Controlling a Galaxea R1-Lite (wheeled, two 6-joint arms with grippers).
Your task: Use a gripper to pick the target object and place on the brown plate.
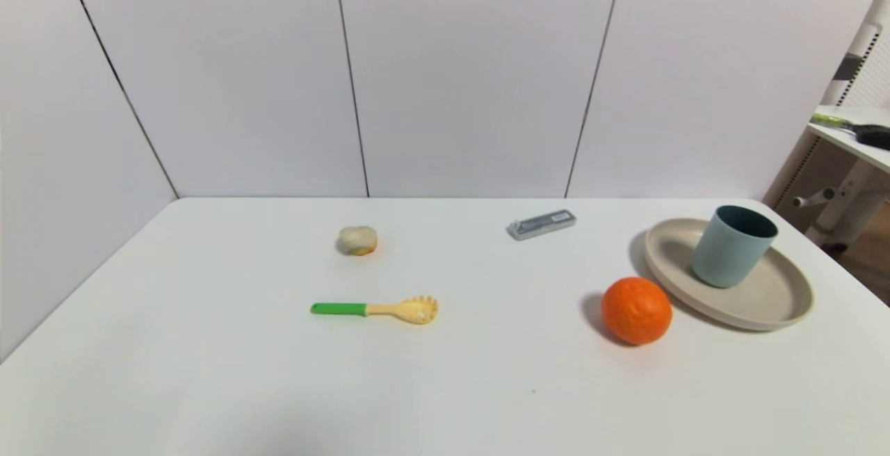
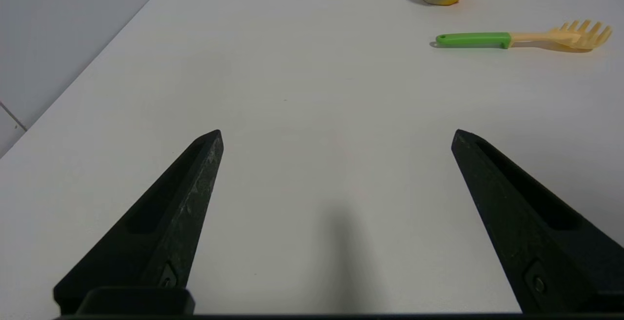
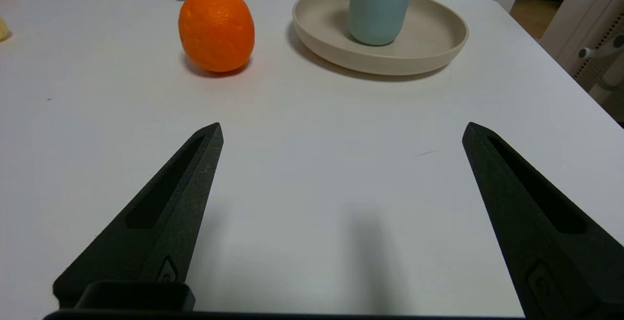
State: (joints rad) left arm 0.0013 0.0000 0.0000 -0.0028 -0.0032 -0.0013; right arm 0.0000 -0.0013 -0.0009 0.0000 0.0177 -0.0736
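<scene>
A white counter (image 1: pixel 208 372) stood against pale grey wall panels (image 1: pixel 473 74) split by thin dark vertical seams, with another panel closing off the robot's left side. Off the far right edge stood a white desk (image 1: pixel 852 137) on a white frame, before a perforated white board, above a strip of brown floor (image 1: pixel 872 261). Lighting was soft and even.

The pale cup (image 1: pixel 733 247) stands upright on the tan plate (image 1: pixel 779 299), the orange (image 1: pixel 636 310) just beside.
</scene>
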